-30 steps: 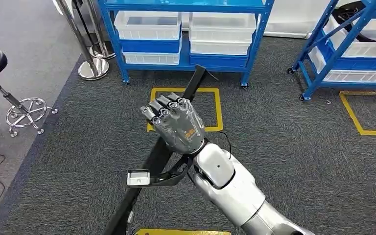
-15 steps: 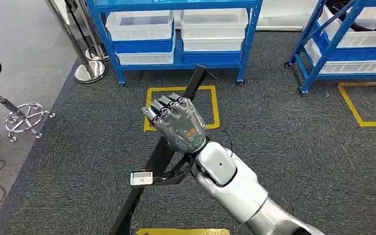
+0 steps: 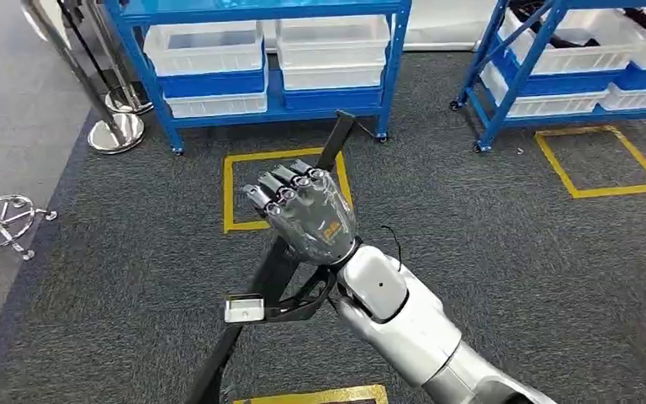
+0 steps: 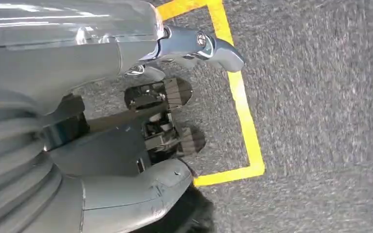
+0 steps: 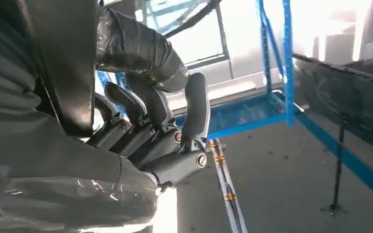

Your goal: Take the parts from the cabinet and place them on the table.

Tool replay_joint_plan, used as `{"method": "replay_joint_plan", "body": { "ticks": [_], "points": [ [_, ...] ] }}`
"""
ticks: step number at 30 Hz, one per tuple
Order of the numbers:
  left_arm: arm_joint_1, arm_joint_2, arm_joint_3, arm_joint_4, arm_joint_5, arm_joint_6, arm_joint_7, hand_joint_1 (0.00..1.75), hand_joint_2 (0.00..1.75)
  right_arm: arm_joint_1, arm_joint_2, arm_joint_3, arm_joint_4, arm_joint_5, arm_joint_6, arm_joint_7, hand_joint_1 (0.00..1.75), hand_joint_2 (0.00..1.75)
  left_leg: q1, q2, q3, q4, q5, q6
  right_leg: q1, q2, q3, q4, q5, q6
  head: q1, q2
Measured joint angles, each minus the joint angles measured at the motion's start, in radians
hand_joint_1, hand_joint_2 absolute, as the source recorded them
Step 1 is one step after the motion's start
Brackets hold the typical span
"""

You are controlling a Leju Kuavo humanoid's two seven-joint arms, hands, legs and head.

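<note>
From up by the robot's head: the right arm comes in from the bottom right corner, bent up, and the right hand (image 3: 307,212) is a fist wrapped round a long black part (image 3: 279,265), back of the hand facing the camera. That part is a slim strip running diagonally, its top end poking out past the knuckles toward the blue shelving rack (image 3: 256,59) and its bottom end dropping out of frame. So the part is in the hand, out over the grey carpet (image 3: 513,252), well clear of the rack. A yellow taped square (image 3: 240,189) sits on the carpet just in front of the rack, right behind the fist. White bins (image 3: 206,50) fill the rack's lower shelves. A second blue rack (image 3: 555,67) stands off to the right of it, and a chrome stanchion base (image 3: 116,133) to its left.

Left wrist camera: the left hand (image 4: 175,107) hangs over the carpet with a yellow tape corner (image 4: 245,145) beside it. Nothing in it; fingers look loosely curled, can't tell more.

Right wrist camera: the right hand's fingers (image 5: 194,109) are clamped tight round the dark part (image 5: 68,63), with the blue rack frame (image 5: 277,63) blurry beyond.
</note>
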Motion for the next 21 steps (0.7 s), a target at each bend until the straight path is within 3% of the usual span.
{"method": "replay_joint_plan", "body": {
  "ticks": [1, 2, 3, 4, 5, 6, 7, 10, 11, 12, 13, 15, 16, 17, 18, 19, 20, 21],
  "points": [
    [0.001, 0.000, 0.000, 0.000, 0.000, 0.000, 0.000, 0.00, 1.75, 0.001, -0.003, 0.000, 0.000, 0.000, 0.000, 0.000, 1.75, 1.75, 0.000, 0.010, -0.002, 0.002, -0.001, -0.001, -0.002, -0.002, -0.011, 0.020, 0.005, 0.003, -0.001, 0.000],
    [0.001, 0.000, 0.000, 0.000, 0.000, 0.000, 0.000, 0.00, 1.75, 0.001, -0.005, 0.000, 0.000, 0.000, 0.000, 0.000, 1.75, 1.75, 0.000, 0.018, -0.003, 0.005, -0.002, -0.003, -0.004, -0.006, 0.002, -0.008, 0.032, 0.005, 0.000, 0.000],
    [0.001, 0.000, 0.000, 0.000, 0.000, 0.000, 0.000, 0.00, 1.75, 0.001, -0.007, 0.000, 0.000, 0.000, 0.000, 0.000, 1.75, 1.75, 0.000, 0.027, -0.003, 0.008, -0.005, -0.004, -0.006, -0.012, 0.037, -0.070, 0.069, 0.006, 0.000, 0.000],
    [0.001, 0.000, 0.000, 0.000, 0.000, 0.000, 0.000, 0.00, 1.75, 0.000, -0.007, 0.000, -0.001, 0.000, 0.000, 0.000, 1.75, 1.75, 0.000, 0.035, -0.002, 0.014, -0.010, -0.007, -0.007, -0.027, 0.091, -0.167, 0.115, 0.005, 0.000, 0.000],
    [0.001, 0.000, 0.000, 0.000, -0.001, 0.000, 0.000, 0.00, 1.75, -0.001, -0.008, 0.000, -0.002, 0.000, 0.000, 0.000, 1.75, 1.75, 0.000, 0.043, -0.003, 0.023, -0.015, -0.012, -0.007, -0.053, 0.131, -0.244, 0.131, 0.002, 0.000, 0.000],
    [0.001, 0.001, 0.000, 0.000, -0.002, 0.000, 0.001, 0.00, 1.75, -0.001, -0.008, 0.000, -0.004, -0.001, 0.000, 0.000, 1.75, 1.75, -0.010, 0.046, -0.008, 0.030, -0.021, -0.020, 0.005, -0.071, 0.134, -0.250, 0.117, -0.007, 0.000, 0.000],
    [0.002, 0.001, -0.001, 0.000, -0.005, 0.000, 0.002, 0.00, 1.75, 0.000, -0.011, 0.000, -0.009, -0.001, 0.000, 0.000, 1.75, 1.75, -0.011, 0.050, -0.008, 0.032, -0.023, -0.026, 0.002, -0.054, 0.130, -0.250, 0.122, -0.015, -0.001, 0.000],
    [0.004, 0.000, -0.004, 0.000, -0.012, -0.002, 0.002, 0.00, 1.75, 0.003, -0.019, 0.000, -0.014, -0.003, -0.001, 0.000, 1.75, 1.75, -0.008, 0.073, 0.000, 0.029, -0.025, -0.040, 0.001, -0.028, 0.127, -0.254, 0.126, -0.031, -0.001, 0.000],
    [0.004, 0.000, -0.005, 0.000, -0.013, -0.002, 0.002, 0.00, 1.75, 0.004, -0.020, 0.000, -0.017, -0.003, -0.001, 0.000, 1.75, 1.75, -0.002, 0.042, -0.006, 0.046, -0.043, -0.050, -0.004, -0.022, 0.129, -0.259, 0.131, -0.038, -0.001, 0.000],
    [0.003, 0.000, -0.006, 0.000, -0.013, -0.002, 0.002, 0.00, 1.75, 0.003, -0.021, 0.000, -0.018, -0.003, -0.001, 0.000, 1.75, 1.75, -0.001, 0.016, -0.022, 0.081, -0.070, -0.052, -0.006, -0.017, 0.128, -0.259, 0.133, -0.043, -0.001, 0.000],
    [0.004, 0.000, -0.007, 0.000, -0.015, -0.002, 0.002, 0.00, 1.75, 0.004, -0.021, 0.000, -0.020, -0.003, -0.001, 0.000, 1.75, 1.75, -0.001, 0.000, -0.055, 0.156, -0.113, -0.054, -0.005, -0.007, 0.126, -0.259, 0.134, -0.045, -0.001, 0.000],
    [0.006, 0.001, -0.009, 0.000, -0.020, -0.002, 0.004, 0.00, 1.75, 0.008, -0.023, 0.000, -0.020, -0.003, -0.001, 0.000, 1.75, 1.75, -0.001, -0.009, -0.127, 0.311, -0.176, -0.057, -0.002, 0.012, 0.123, -0.258, 0.135, -0.047, -0.001, 0.000],
    [0.007, 0.002, -0.009, 0.000, -0.020, -0.003, 0.005, 0.00, 1.75, 0.010, -0.024, 0.000, -0.020, -0.003, -0.001, -0.001, 1.75, 1.75, -0.001, -0.010, -0.144, 0.345, -0.177, -0.056, -0.001, 0.021, 0.122, -0.258, 0.135, -0.047, -0.001, 0.000],
    [0.006, 0.002, -0.010, 0.000, -0.020, -0.003, 0.005, 0.00, 1.75, 0.013, -0.026, 0.000, -0.021, -0.003, 0.000, -0.005, 1.75, 1.75, -0.002, -0.011, -0.137, 0.327, -0.153, -0.053, 0.000, 0.033, 0.123, -0.256, 0.135, -0.047, -0.001, 0.000],
    [0.004, 0.002, -0.010, 0.000, -0.019, -0.003, 0.005, 0.00, 1.75, 0.014, -0.027, 0.000, -0.025, -0.003, 0.001, -0.007, 1.75, 1.75, -0.002, -0.013, -0.111, 0.270, -0.112, -0.049, 0.001, 0.044, 0.123, -0.255, 0.136, -0.047, -0.001, 0.000],
    [0.002, 0.002, -0.010, 0.000, -0.018, -0.003, 0.005, 0.00, 1.75, 0.013, -0.026, 0.000, -0.031, -0.005, 0.002, -0.010, 1.75, 1.75, -0.002, -0.023, -0.064, 0.171, -0.058, -0.043, 0.001, 0.057, 0.124, -0.252, 0.135, -0.047, -0.001, 0.000],
    [0.000, 0.003, -0.010, 0.000, -0.016, -0.002, 0.005, 0.00, 1.75, 0.011, -0.026, 0.000, -0.038, -0.006, 0.002, -0.012, 1.75, 1.75, -0.002, -0.053, -0.020, 0.078, -0.017, -0.035, 0.002, 0.067, 0.125, -0.251, 0.136, -0.047, -0.001, 0.000],
    [-0.001, 0.005, -0.010, 0.000, -0.013, -0.002, 0.005, 0.00, 1.75, 0.010, -0.026, 0.000, -0.042, -0.006, 0.003, -0.013, 1.75, 1.75, 0.001, -0.087, -0.005, 0.051, -0.036, -0.028, 0.005, 0.072, 0.123, -0.252, 0.138, -0.041, 0.000, 0.000]
  ]
}}
